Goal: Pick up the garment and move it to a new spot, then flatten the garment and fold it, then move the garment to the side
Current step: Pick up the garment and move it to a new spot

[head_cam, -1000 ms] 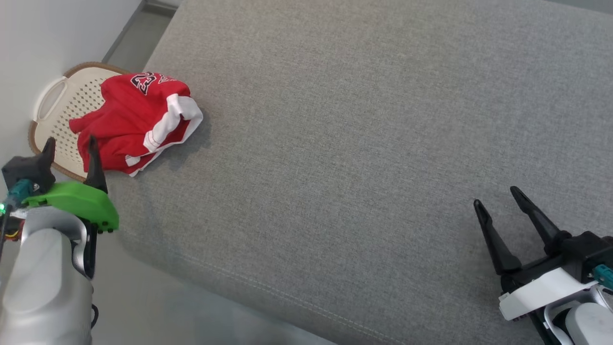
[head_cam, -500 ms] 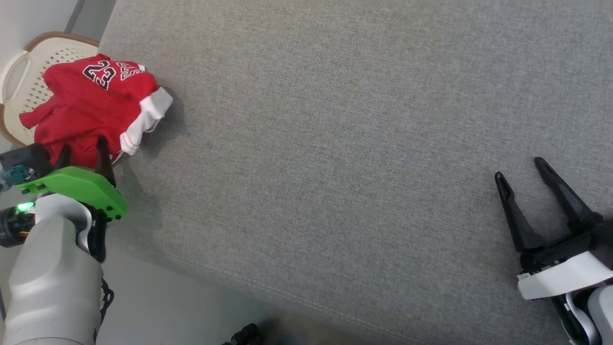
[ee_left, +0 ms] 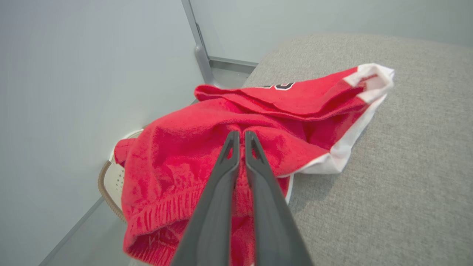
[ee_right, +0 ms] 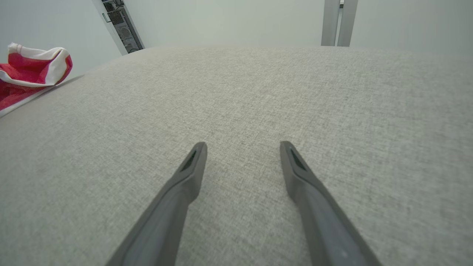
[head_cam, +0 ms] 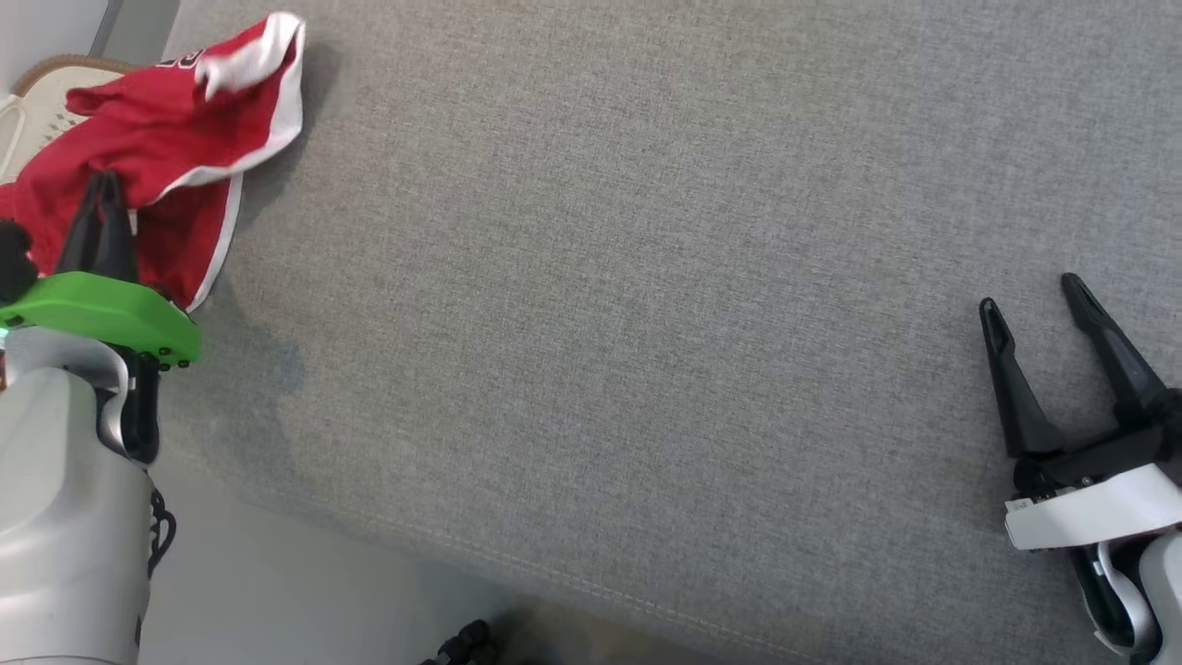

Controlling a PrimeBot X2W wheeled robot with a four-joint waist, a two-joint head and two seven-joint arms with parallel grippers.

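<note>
Far left, head view: cream perforated basket [head_cam: 32, 88] w/ brown rim, mostly hidden under cloth and cut by the frame edge. In the L wrist view a sliver of its rim and wall [ee_left: 111, 177] peeks from under the red cloth, next to a pale wall.

Red garment [head_cam: 175, 129] w/ white trim lies bunched at the left edge of the grey cushion [head_cam: 646, 277], part draped over the basket, part on the cushion. Its left side is cut by the frame. A black-and-white print near the top fold is mostly tucked under, can't read it. In the L wrist view the garment [ee_left: 295, 103] has its white-trimmed corner standing up off the cushion.

L gripper [head_cam: 103, 180]: fingers pressed together, clamped on a raised fold of the garment. L wrist view [ee_left: 239, 133] shows both tips nearly touching w/ red cloth gathered at them; how much cloth sits inside the pinch is hidden. Green housing and pale forearm behind it are cut by the left and bottom edges.

Middle: seam runs along the cushion's front edge. At the bottom edge a small dark thing [head_cam: 462, 642] is cut off, can't tell what it is.

Right: R gripper [head_cam: 1030, 292] w/ fingers spread wide apart, low over the cushion, well apart from the garment; can't tell if the tips touch the fabric. R wrist view [ee_right: 242, 144] has the garment [ee_right: 33, 70] at its far-left edge, cut off
</note>
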